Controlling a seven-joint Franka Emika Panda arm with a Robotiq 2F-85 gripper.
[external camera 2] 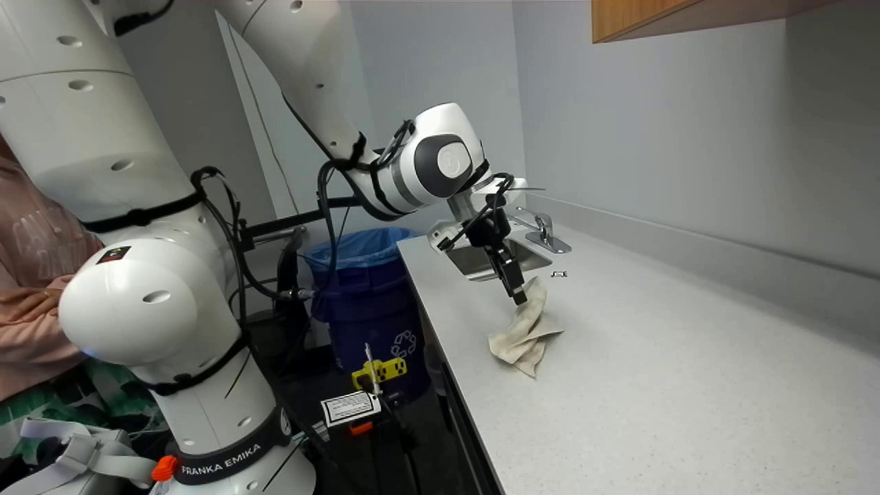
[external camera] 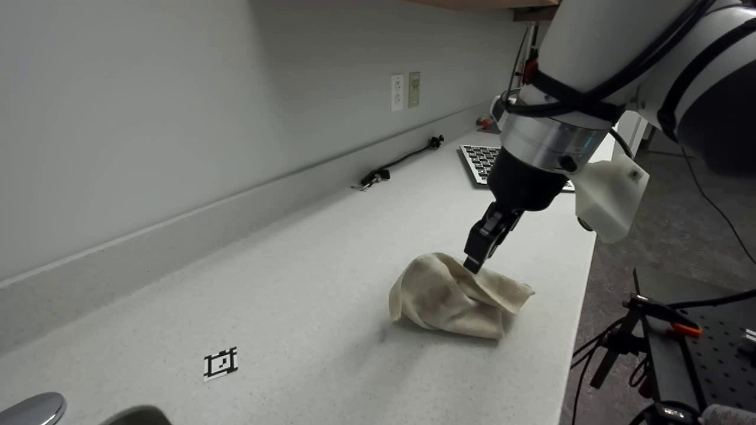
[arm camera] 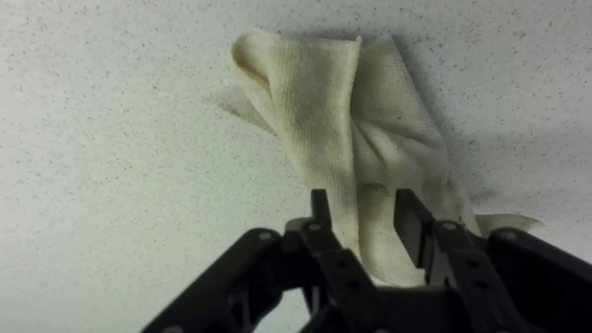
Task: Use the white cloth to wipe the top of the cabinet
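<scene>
The off-white cloth lies crumpled, with raised folds, on the speckled white top near its front edge. It also shows in an exterior view and in the wrist view, where a darker stain shows on it. My gripper points down at an angle right at the cloth's upper folds; it shows in an exterior view too. In the wrist view the gripper's fingers stand apart, with cloth visible between and below them. I cannot tell whether the fingertips touch the cloth.
A wall with a low backsplash runs along the back. A keyboard and a black cable lie farther along the top. A printed marker, a sink and a faucet are at the opposite end. A wooden cabinet hangs overhead.
</scene>
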